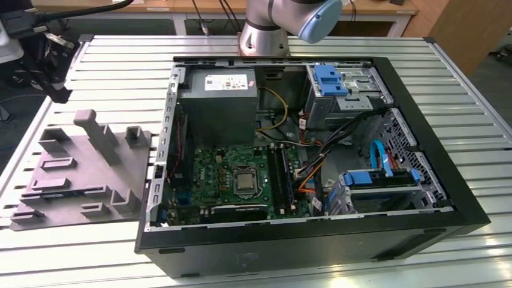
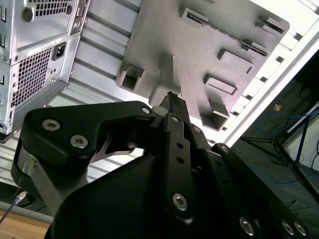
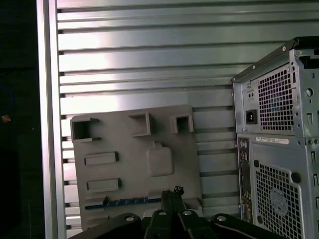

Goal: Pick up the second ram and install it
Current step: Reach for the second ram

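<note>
Grey plastic fixture (image 1: 84, 180) lies on the slatted metal table (image 1: 120, 66), near the table's edge at the exterior view's left, just beside the open computer case (image 1: 304, 246). The second ram (image 3: 124, 202), a thin blue-green stick, rests in a slot along one edge of that fixture. In the first wrist view the gripper (image 3: 173, 192) hangs over the fixture. Its fingers are pressed together with nothing between them, and the tips are well away from the ram.

Tray (image 1: 72, 180) beside computer case (image 1: 320, 249)
Both rest on the table (image 1: 448, 66), tray at the exterior view's left, the second ram (image 3: 124, 201) slotted in it.
</note>
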`<state>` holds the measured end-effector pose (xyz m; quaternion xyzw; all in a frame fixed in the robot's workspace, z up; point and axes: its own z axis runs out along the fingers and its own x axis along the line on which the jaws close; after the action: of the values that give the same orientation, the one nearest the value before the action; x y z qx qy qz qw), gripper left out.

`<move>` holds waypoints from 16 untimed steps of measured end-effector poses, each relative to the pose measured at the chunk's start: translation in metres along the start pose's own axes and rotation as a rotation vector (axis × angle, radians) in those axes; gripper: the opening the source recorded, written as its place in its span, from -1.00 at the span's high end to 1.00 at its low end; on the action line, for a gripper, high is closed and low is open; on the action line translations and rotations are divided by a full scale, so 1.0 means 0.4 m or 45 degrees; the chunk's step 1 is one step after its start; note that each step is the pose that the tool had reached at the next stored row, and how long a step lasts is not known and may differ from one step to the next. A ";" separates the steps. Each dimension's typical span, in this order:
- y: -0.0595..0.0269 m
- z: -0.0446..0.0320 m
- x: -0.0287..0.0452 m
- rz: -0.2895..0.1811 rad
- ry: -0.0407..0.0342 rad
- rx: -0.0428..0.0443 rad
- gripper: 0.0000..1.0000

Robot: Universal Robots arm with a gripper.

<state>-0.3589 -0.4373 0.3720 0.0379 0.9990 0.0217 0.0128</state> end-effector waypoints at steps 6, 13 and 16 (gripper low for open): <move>-0.009 0.010 0.005 0.000 0.0000 0.000 0.79; -0.029 0.028 0.020 0.000 0.0000 0.000 0.79; -0.037 0.037 0.028 0.000 0.0002 0.000 0.79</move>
<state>-0.3708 -0.4506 0.3562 0.0379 0.9990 0.0216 0.0127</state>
